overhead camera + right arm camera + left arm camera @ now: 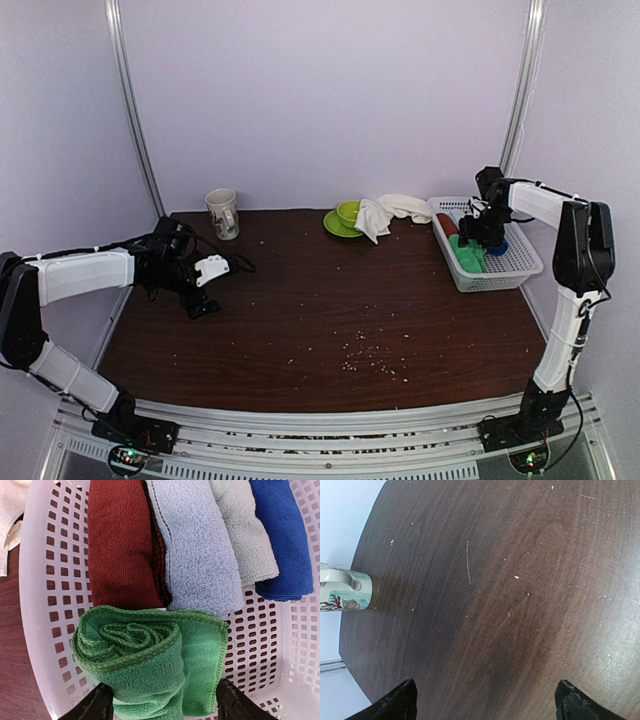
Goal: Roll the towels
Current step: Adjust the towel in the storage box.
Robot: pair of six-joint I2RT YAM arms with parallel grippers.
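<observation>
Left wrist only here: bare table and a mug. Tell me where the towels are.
Observer: The green towel is only partly rolled and lies in the basket at the far right.
Operator: Report the right gripper.
Observer: The right gripper is over the basket, with fingers on either side of the green towel. I cannot tell whether it grips.
Operator: Now the white towel.
Observer: The white towel lies unrolled at the back, between the green bowl and the basket.
</observation>
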